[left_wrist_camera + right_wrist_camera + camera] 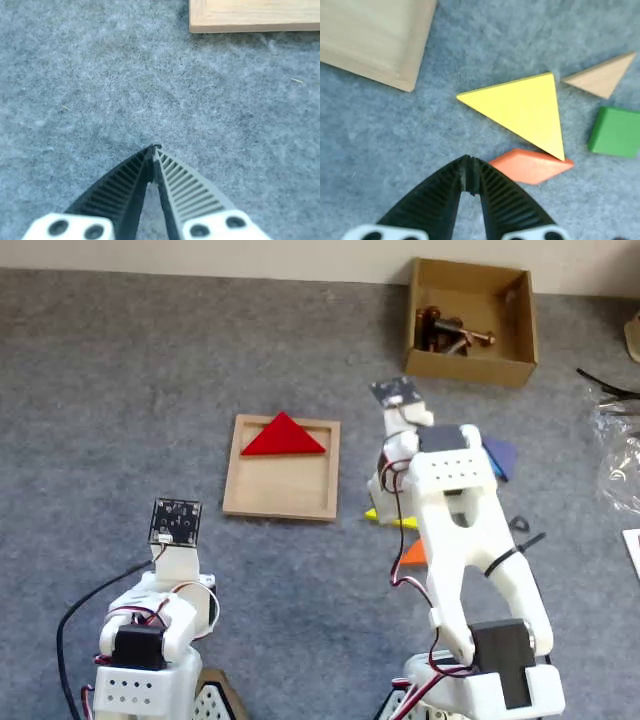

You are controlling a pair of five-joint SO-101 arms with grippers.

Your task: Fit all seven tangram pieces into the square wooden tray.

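The square wooden tray (282,490) lies mid-table with a red triangle (283,436) in its far half. Its corner shows in the left wrist view (250,17) and the right wrist view (375,37). My right gripper (469,175) is shut and empty, hovering just beside an orange parallelogram (530,166) and near a yellow triangle (522,112). A natural-wood triangle (601,77) and a green square (616,132) lie beyond. In the high view, yellow (385,517), orange (414,553) and blue (500,457) pieces peek out around the right arm. My left gripper (152,152) is shut over bare carpet, short of the tray.
A cardboard box (470,355) with small metal-and-wood objects stands at the back right. Clear plastic wrap (620,465) and black cables (605,385) lie at the right edge. Grey carpet covers the table.
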